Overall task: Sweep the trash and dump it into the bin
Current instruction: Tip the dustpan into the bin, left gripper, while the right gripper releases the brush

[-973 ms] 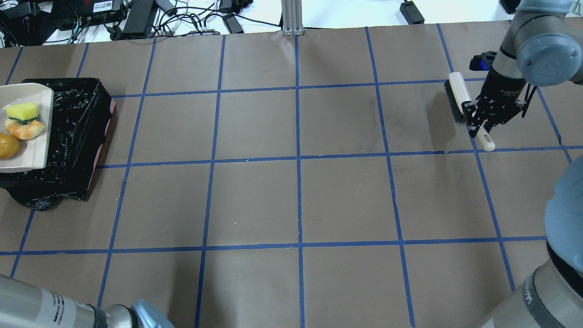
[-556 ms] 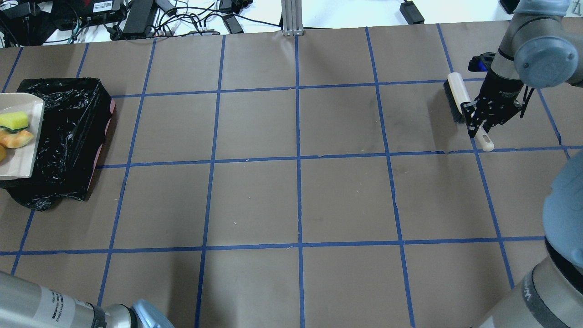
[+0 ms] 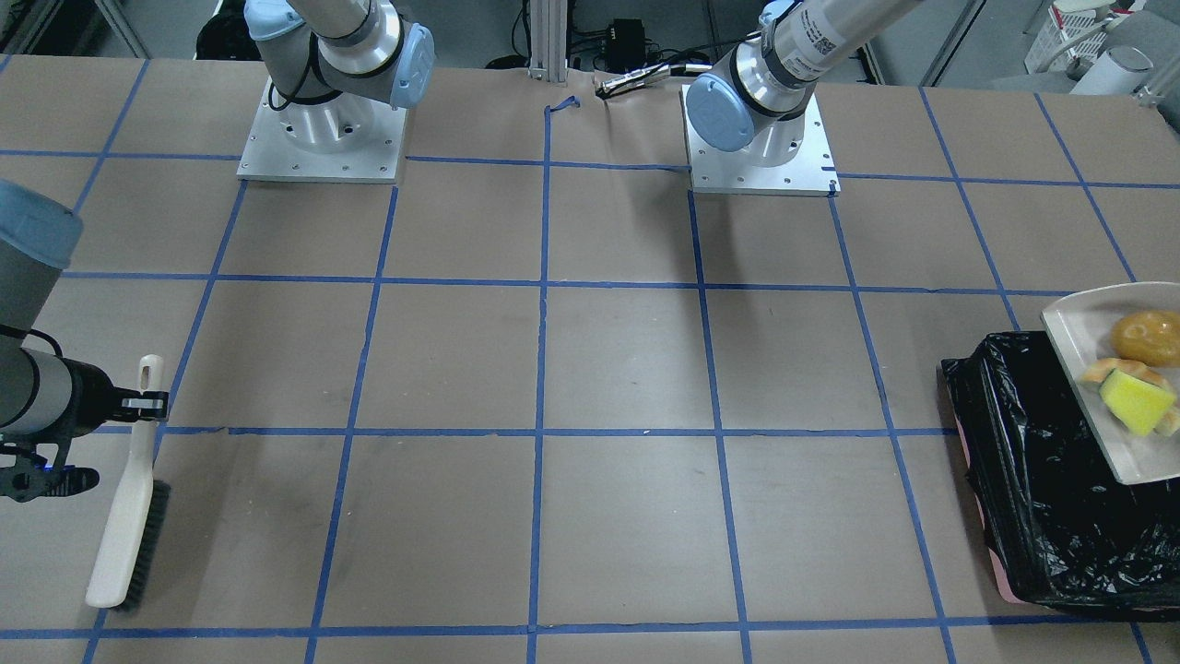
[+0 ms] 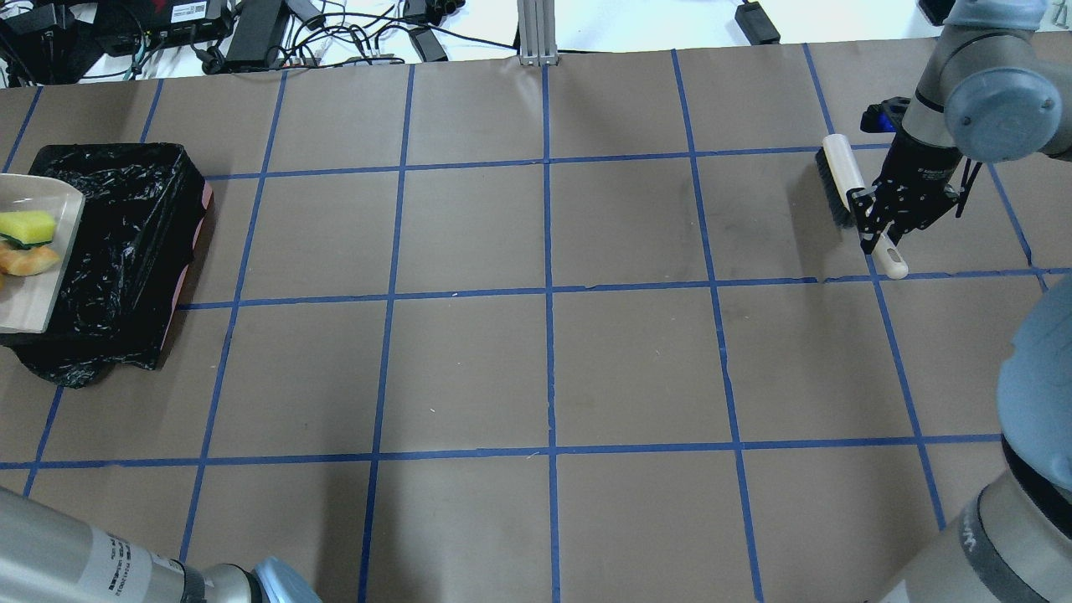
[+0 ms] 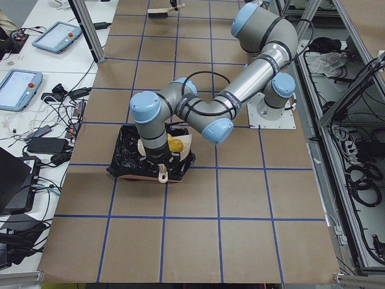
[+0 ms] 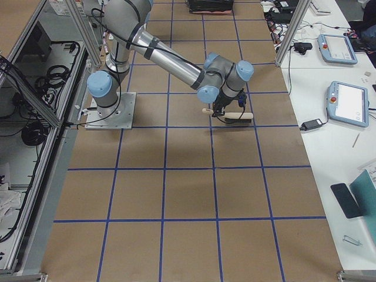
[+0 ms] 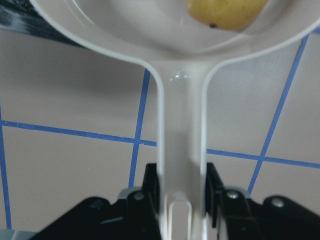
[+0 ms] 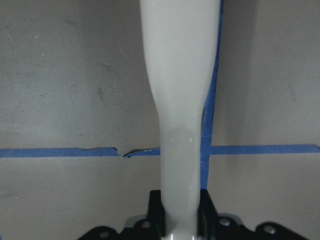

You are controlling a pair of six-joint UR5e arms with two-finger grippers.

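The bin (image 4: pixel 126 251), lined with a black bag, stands at the table's left end and also shows in the front view (image 3: pixel 1032 480). My left gripper (image 7: pixel 182 185) is shut on the handle of the beige dustpan (image 4: pixel 38 280), held over the bin's outer side. On the pan (image 3: pixel 1083 350) lie the golden-brown lump (image 3: pixel 1146 337), the pale crescent slice (image 3: pixel 1106 372) and the yellow-green wedge (image 3: pixel 1136 402). My right gripper (image 4: pixel 883 226) is shut on the handle of a white brush (image 4: pixel 840 180), which is held above the table at the far right.
Cables and power bricks (image 4: pixel 251 33) and an aluminium post (image 4: pixel 533 33) line the far edge. The two arm bases (image 3: pixel 318 138) stand at the robot's side. The brown table cover (image 4: pixel 544 368) carries a blue tape grid.
The dustpan with the trash has shifted left in the overhead view, further out over the bin's outer edge. The right gripper and brush stayed in place.
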